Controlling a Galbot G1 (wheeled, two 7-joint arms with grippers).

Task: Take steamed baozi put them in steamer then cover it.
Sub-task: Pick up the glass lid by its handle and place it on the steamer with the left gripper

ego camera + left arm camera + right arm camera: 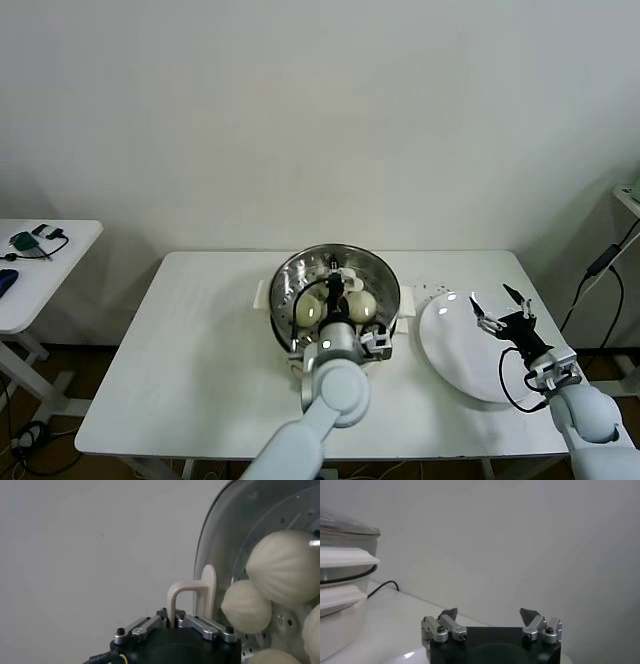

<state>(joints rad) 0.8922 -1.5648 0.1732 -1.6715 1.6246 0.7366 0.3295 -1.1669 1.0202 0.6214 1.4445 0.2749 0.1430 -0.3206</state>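
Left tool [337,291] grips the cover [336,283] handle atop the steamer [283,325].

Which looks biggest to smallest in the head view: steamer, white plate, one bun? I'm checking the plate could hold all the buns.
1. Steamer and white plate: they look alike in width, so I won't rank them.
2. Bun: clearly smallest, lying inside the steamer under the lid held by the left claw.

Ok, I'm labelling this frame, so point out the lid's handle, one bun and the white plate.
cover handle [192,597], left wrist view, on its cream upright bar.
steamed baozi [246,606], left wrist view, on the dome seen through the glass.
white plate [455,345], head view, on its bare centre.
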